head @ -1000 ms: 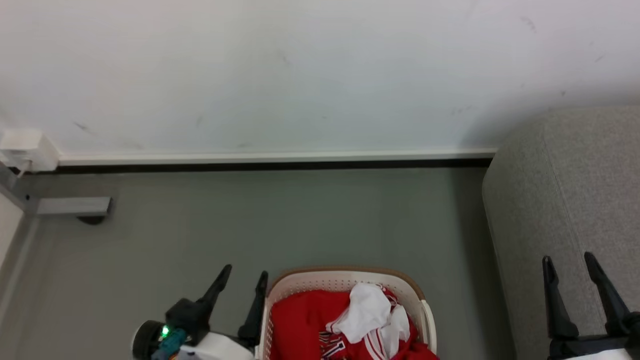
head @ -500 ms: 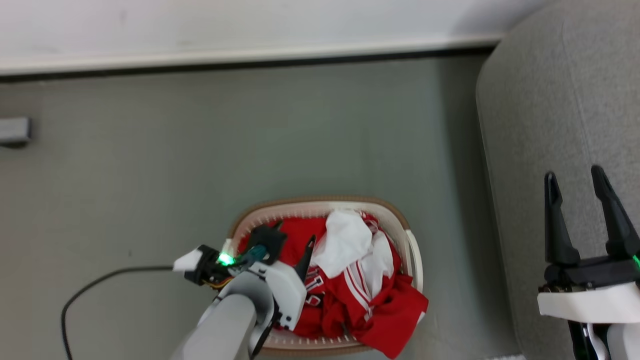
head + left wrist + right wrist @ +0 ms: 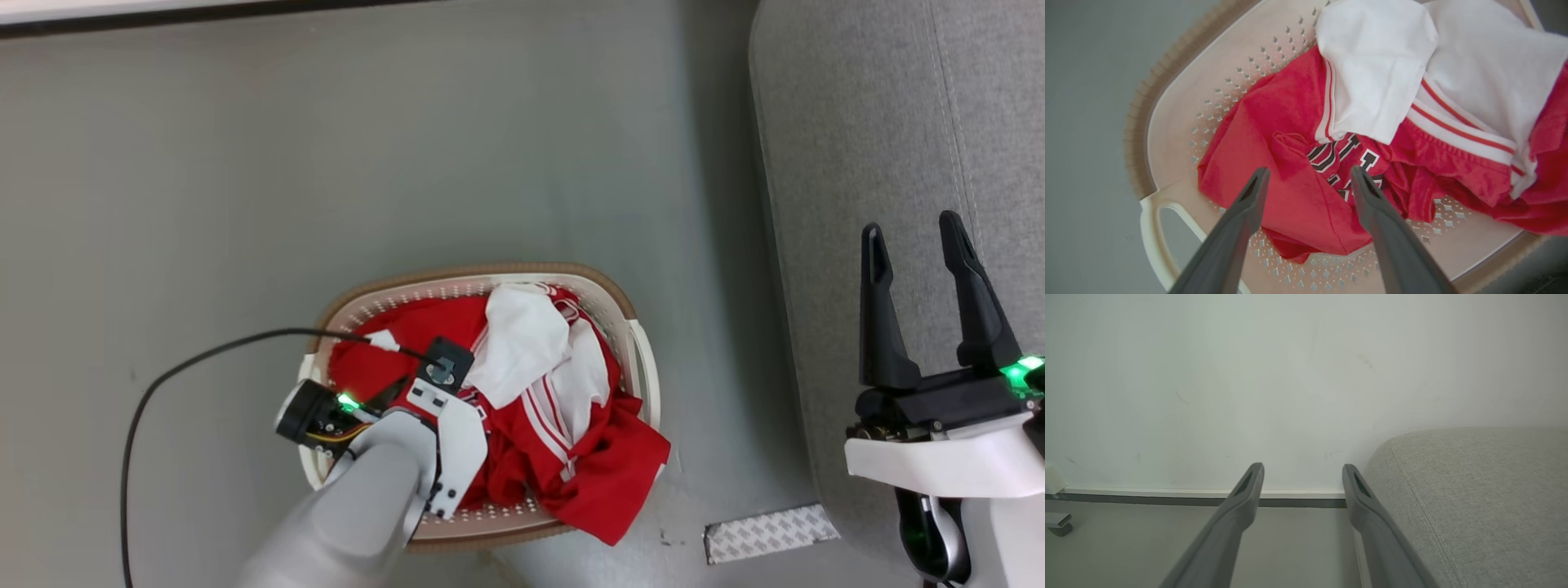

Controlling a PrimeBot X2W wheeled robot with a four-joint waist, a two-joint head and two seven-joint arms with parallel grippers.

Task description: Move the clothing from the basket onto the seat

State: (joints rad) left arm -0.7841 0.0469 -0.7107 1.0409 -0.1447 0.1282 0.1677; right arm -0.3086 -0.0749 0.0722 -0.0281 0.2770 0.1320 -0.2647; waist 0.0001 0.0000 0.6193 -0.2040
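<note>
My left pincer (image 3: 1308, 170) is closest to me. It hangs over the basket (image 3: 457, 273) with its two fingers (image 3: 1237, 228) wide apart and nothing in them. Right under it is the clothing (image 3: 1290, 122), a pile of red tops with white cloth on top, all in the basket. One red flap hangs over the rim at about 4 o'clock. The basket sits on the floor (image 3: 326, 163) at 6 o'clock in my head view.

I think the job now is the first grab. To do it well, I would go straight down and close on the thick red fold between the fingers, not on a thin edge. I would keep off the basket wall at 8 o'clock, so the basket does not lift too.

My right pincer (image 3: 912, 227) is wide and empty too. It is over the seat (image 3: 857, 122) at 3 o'clock. I see no clothing there yet.

The left wrist view shows the letters (image 3: 1331, 153) on a red top. In the head view my arm hides that spot. The head view shows the basket and seat side by side. The right wrist view shows the far wall (image 3: 1290, 375) at 12 o'clock.
</note>
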